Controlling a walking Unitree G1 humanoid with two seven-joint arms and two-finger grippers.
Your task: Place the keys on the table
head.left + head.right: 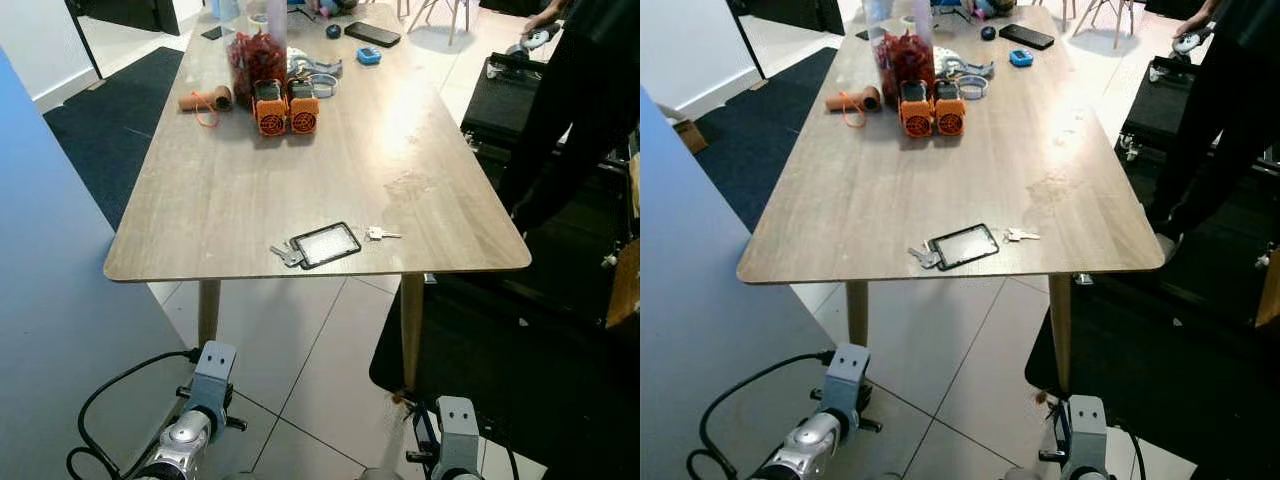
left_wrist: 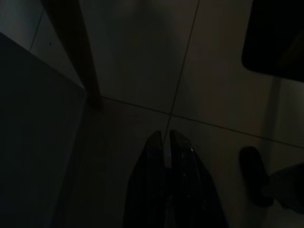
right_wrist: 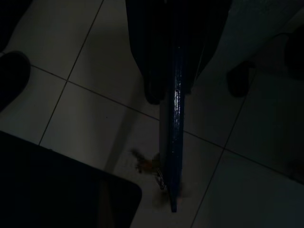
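Observation:
The keys [image 1: 287,253] lie on the wooden table [image 1: 250,190] near its front edge, joined to a black-framed card holder [image 1: 325,244]. A single small key [image 1: 381,234] rests just to the right of it. Both silver arms hang low in front of the table, below its edge. My left gripper [image 2: 164,137] is shut and holds nothing, pointing down at the tiled floor beside a table leg [image 2: 78,52]. My right gripper [image 3: 172,95] also points at the floor, by the front right table leg [image 3: 171,156]; that view is very dark.
At the table's far end stand a jar of red things [image 1: 257,58], two orange devices [image 1: 285,108], a phone [image 1: 372,34] and small items. A person in black [image 1: 570,100] stands to the right. A black mat [image 1: 520,370] covers the floor there. A blue-grey panel [image 1: 60,300] is at my left.

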